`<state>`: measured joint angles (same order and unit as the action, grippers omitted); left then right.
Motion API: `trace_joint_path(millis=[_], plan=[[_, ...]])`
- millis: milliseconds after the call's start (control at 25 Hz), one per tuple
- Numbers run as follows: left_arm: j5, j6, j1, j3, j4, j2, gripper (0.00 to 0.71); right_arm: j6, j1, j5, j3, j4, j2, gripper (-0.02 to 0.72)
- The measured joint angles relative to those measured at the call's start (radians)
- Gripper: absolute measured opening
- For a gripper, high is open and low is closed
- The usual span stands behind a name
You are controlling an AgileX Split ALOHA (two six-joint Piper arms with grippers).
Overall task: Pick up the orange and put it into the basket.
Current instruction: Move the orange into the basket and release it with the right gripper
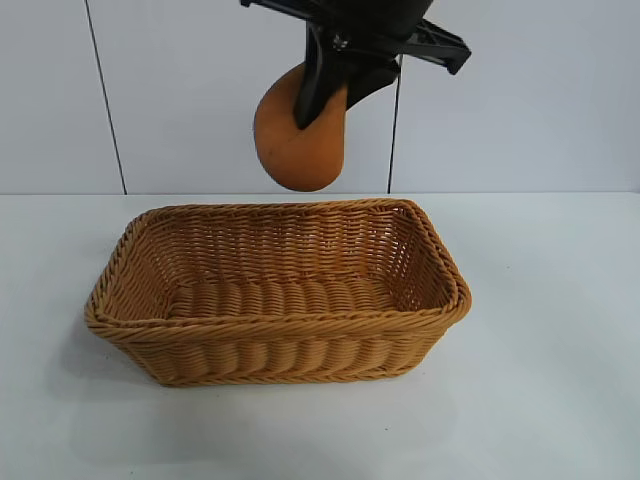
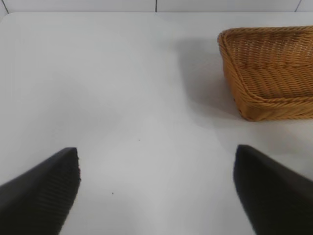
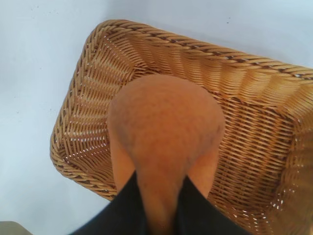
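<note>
Overhead, the right gripper point(image 1: 335, 95) hangs above the basket point(image 1: 280, 345), clenched on the orange point(image 1: 298, 145).

Its black fingers point(image 3: 124, 210) pinch the fruit's narrow knobby end, so the rounded bulk dangles clear of the braided rim, over the basket's open middle. Most of that arm is cut off by the top edge of the outside view. Off to the side, the left gripper point(image 2: 156, 191) idles over bare white table point(image 2: 122, 88), jaws spread wide, holding nothing.
</note>
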<state>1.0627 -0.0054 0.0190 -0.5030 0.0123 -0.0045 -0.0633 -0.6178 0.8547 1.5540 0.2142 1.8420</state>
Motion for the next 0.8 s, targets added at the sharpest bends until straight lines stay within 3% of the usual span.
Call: trace_joint_path(millis=[320,560,680,800], plan=[[-0.001,0.000,0.000,0.000,0.002,0.000,0.610,-0.003,0.000,-0.104,0.000,0.023,0.223,0.034],[-0.001,0.000,0.000,0.000,0.002,0.000,0.610,0.000,0.000,-0.117,0.000,0.030,0.305,0.034],[-0.001,0.000,0.000,0.000,0.002,0.000,0.610,0.004,0.000,-0.116,0.001,0.031,0.303,0.120],[-0.001,0.000,0.000,0.000,0.002,0.000,0.610,0.004,0.000,-0.106,0.001,0.031,0.290,0.326]])
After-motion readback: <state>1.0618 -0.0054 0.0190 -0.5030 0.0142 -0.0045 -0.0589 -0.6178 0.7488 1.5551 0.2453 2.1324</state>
